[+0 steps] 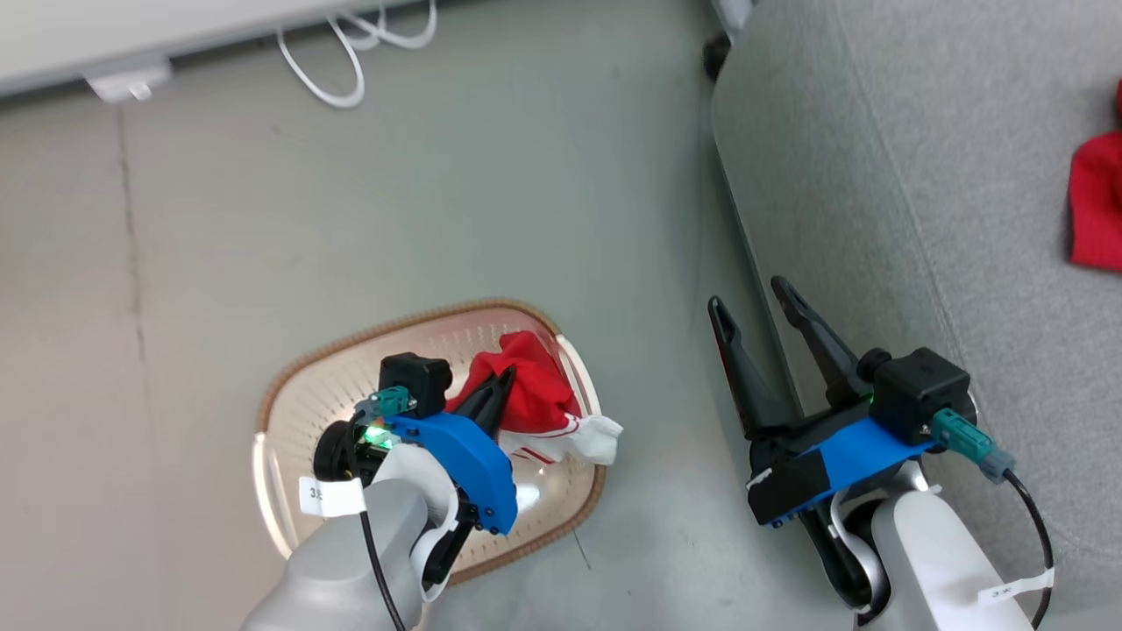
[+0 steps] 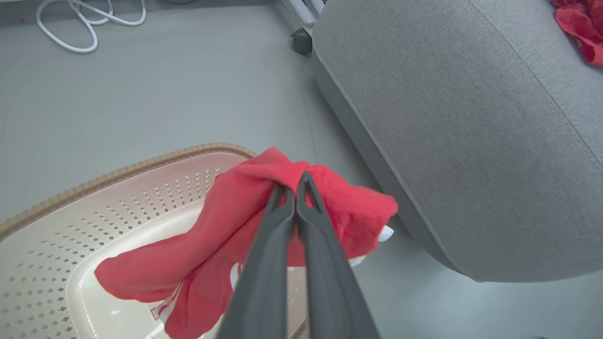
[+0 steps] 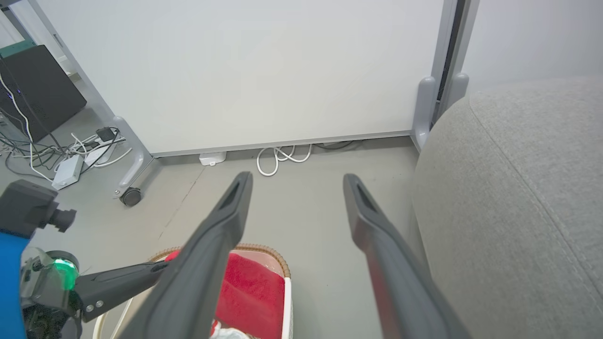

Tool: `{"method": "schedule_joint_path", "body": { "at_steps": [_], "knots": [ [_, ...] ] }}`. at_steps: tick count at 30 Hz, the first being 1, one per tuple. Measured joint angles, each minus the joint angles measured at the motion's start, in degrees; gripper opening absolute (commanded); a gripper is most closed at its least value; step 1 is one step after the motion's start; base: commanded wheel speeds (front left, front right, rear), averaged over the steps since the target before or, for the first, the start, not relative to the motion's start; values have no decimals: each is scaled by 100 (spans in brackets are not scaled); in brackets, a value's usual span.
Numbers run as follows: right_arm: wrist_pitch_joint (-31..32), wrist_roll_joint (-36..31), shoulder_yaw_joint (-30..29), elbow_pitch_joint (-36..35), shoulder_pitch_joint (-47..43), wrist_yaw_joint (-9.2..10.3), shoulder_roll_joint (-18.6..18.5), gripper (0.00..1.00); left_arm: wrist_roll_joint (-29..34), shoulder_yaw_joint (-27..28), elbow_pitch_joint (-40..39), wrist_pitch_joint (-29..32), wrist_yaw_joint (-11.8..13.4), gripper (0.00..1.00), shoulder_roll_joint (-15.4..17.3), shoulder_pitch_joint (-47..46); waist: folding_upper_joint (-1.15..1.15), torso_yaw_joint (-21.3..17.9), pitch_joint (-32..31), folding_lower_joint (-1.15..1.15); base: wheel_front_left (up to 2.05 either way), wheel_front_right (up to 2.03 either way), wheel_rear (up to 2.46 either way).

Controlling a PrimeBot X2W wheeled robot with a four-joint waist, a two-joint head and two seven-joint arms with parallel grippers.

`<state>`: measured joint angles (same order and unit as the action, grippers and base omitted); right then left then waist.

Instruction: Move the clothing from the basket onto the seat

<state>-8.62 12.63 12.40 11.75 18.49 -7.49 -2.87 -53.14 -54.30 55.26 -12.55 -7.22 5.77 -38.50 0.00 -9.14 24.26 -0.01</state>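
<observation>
- The left tool [image 2: 292, 182] sits nearest the lens in the left wrist view. Its two dark fingers are pressed together, with a fold of the red garment [image 2: 221, 221] pinched between the tips.
- From that pinch the red cloth hangs in loose folds into the basket [image 1: 285, 394]. Its lower end hangs above the cream, smooth floor of the basket.
- In the head view a white end of the garment, trimmed with red stripes [image 1: 589, 436], lies across the basket's brown rim on the side toward the seat.
- The basket stands on the grey floor [image 1: 438, 193], near the seat [image 1: 912, 175] but not touching it. A strip of floor runs between them.
- The right tool [image 1: 749, 296] has its fingers spread wide with nothing between them. It hangs over the floor just beside the front edge of the seat.
- In the right wrist view, the basket with its red cloth lies below and between the right tool's fingers.
- A second red garment [image 1: 1096, 210] lies on the grey cushion at the far right of the head view, well apart from the basket.
- A looped white cable [image 1: 337, 66] lies on the floor by the foot of a pale wall panel [image 3: 259, 70], well beyond the basket.
</observation>
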Motion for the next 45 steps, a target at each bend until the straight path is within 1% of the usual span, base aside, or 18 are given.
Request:
{"method": "schedule_joint_path", "body": {
  "at_steps": [7, 14, 24, 28, 35, 45],
  "knots": [
    [197, -14, -27, -16, -364, 0, 0, 100, -186, -294, -299, -154, 0, 0, 29, 25, 0, 173, -809, -1, 0, 0, 0],
    [401, -62, -96, -19, -828, 0, 0, 100, -344, -603, -661, -218, -21, 0, -21, -103, 0, 408, -1526, 0, 0, 0, 0],
    [539, 10, -92, -12, -1252, 0, 0, 100, -525, -993, -945, -220, -21, 0, -76, -626, 0, 684, -2220, 0, 0, 0, 0],
    [567, 29, -77, -40, -1341, 0, 0, 100, -526, -1091, -1006, -226, -21, 0, -91, -860, 0, 777, -2378, 0, 0, 0, 0],
    [598, 66, -14, -68, -1405, 0, 0, 100, -554, -1198, -1017, -227, -21, 0, -105, -1136, 0, 843, -2433, 0, 0, 0, 0],
    [597, 105, 48, -69, -1406, 0, 0, 100, -581, -1317, -995, -236, -21, 0, -120, -1159, 0, 822, -2416, 1, 0, 0, 0]
  ]
}}
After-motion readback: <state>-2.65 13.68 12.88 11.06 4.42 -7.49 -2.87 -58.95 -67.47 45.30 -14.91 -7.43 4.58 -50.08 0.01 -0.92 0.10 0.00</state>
